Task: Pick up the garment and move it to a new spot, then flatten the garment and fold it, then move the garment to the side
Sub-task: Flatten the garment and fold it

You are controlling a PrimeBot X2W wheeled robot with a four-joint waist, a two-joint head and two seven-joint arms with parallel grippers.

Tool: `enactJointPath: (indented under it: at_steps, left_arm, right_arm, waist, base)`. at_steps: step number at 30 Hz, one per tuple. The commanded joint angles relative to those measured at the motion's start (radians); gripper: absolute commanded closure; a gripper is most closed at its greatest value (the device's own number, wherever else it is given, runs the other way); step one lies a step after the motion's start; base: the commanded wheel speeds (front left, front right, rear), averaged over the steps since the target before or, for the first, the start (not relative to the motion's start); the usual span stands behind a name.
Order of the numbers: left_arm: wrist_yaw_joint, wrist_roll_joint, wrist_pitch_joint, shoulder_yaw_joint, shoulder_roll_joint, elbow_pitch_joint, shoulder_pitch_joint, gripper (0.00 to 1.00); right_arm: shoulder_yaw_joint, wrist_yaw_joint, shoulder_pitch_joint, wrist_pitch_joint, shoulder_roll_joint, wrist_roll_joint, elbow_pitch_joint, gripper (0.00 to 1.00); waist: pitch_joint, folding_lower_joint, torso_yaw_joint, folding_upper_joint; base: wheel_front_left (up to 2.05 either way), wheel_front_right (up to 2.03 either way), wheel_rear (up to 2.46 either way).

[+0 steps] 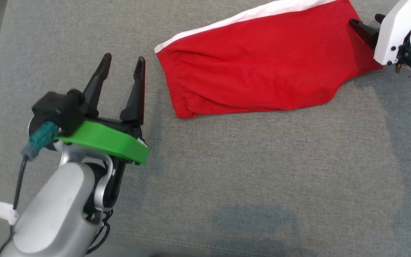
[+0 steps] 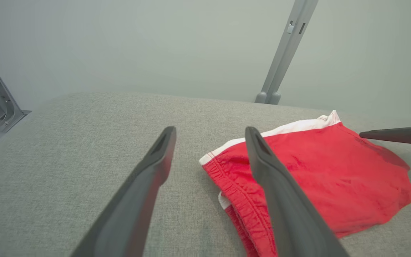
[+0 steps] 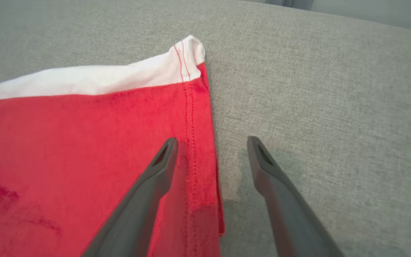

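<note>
Plainly, the shorts lie spread and nearly flat on the grey cloth surface, towards its far side, with the white stripe along the far edge and the gathered waistband turned towards the robot's left. The left gripper stands just beside that waistband, its two fingers spread wide with nothing between them. The right gripper sits at the opposite end, also wide and holding nothing, with one finger over the red cloth and the other over the bare grey, straddling the stitched hem. This suits a garment laid out lengthwise, one arm posted at each end, ready to take hold for smoothing or folding, though I judge that only from their stations. No brand, label or readable writing shows on the shorts or the grippers.
</note>
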Motion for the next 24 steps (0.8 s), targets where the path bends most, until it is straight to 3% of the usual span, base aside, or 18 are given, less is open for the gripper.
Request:
enactJointPath:
  at_steps: [1,4,9,10,11,15,24]
  left_arm:
    - [-0.002,0.016,-0.019,-0.007,0.008,-0.005,0.016,0.00]
    - [-0.003,0.045,-0.051,-0.027,0.010,0.024,0.041,0.00]
    - [-0.030,0.017,-0.109,-0.040,-0.040,0.106,0.071,0.00]
    - [-0.033,0.013,-0.117,-0.040,-0.047,0.120,0.074,0.00]
    - [-0.040,0.012,-0.124,-0.040,-0.050,0.134,0.077,0.00]
    - [-0.062,0.023,-0.147,-0.047,-0.041,0.180,0.103,0.00]
    - [-0.072,0.013,-0.176,-0.008,0.013,0.215,0.239,0.00]
  right_arm:
    - [-0.006,0.000,0.011,0.016,-0.002,0.001,-0.002,0.00]
    - [-0.019,0.000,0.019,0.057,0.000,-0.007,0.008,0.00]
    - [-0.046,0.001,0.066,0.123,0.030,0.003,0.025,0.00]
    - [-0.050,0.001,0.077,0.128,0.036,0.008,0.022,0.71]
    - [-0.056,0.001,0.086,0.133,0.042,0.015,0.019,1.00]
    - [-0.094,0.001,0.113,0.129,0.054,0.047,0.011,1.00]
    - [-0.176,0.000,0.234,0.087,0.079,0.152,-0.025,1.00]
  waist:
    - [0.009,0.0000,0.020,0.0000]
    - [0.016,0.0000,0.044,0.0000]
    - [0.016,0.0000,0.087,0.0000]
    - [0.012,0.0000,0.091,0.0000]
    - [0.007,0.0000,0.093,0.0000]
    - [-0.031,0.0000,0.078,0.0000]
    - [-0.156,0.0000,-0.041,0.0000]
  base:
    - [0.00,0.00,0.00]
    - [0.00,0.00,0.00]
    - [0.00,0.00,0.00]
    - [0.00,0.00,0.00]
    - [0.00,0.00,0.00]
    - [0.00,0.00,0.00]
    - [0.00,0.00,0.00]
